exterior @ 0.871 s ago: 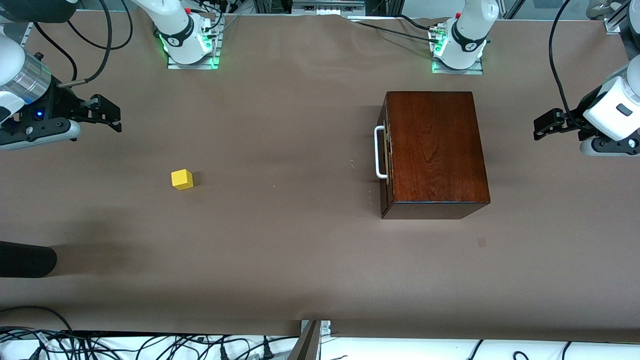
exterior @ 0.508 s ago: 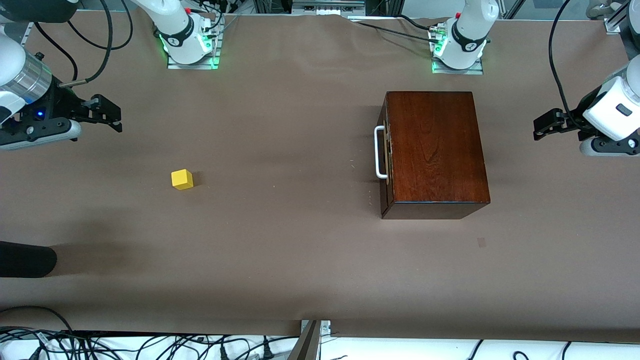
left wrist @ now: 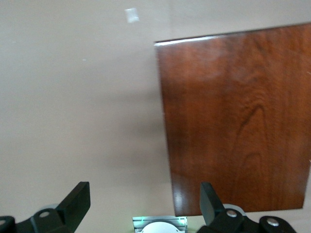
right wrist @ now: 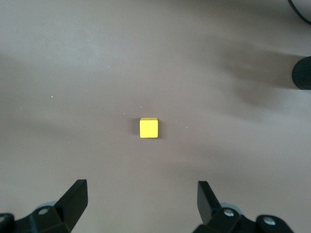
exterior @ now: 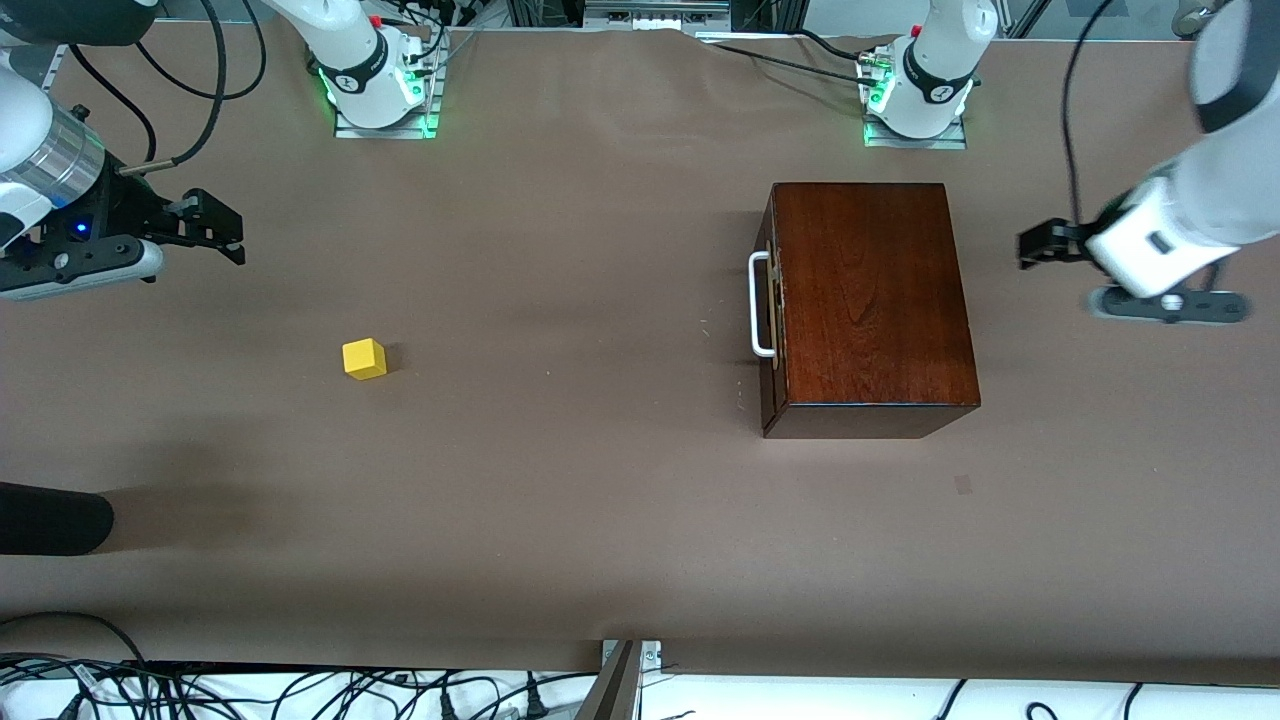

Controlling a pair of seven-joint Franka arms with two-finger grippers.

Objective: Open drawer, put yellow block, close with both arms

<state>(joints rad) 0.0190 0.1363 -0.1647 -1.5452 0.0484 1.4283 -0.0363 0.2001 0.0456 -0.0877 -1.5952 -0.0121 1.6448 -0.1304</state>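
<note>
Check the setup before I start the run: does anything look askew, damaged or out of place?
Nothing stands out. The drawer sits shut in its box, and the yellow block rests flat on the table, undamaged.

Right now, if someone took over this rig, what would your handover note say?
Left gripper: open, empty, in the air at the left arm's end of the table, beside the wooden box.
Right gripper: open, empty, in the air at the right arm's end; this arm waits.
Drawer: shut in the box, white handle untouched.
Yellow block: alone on the table.
Done: nothing.
Left: open drawer, put block in, close with both arms.
</note>
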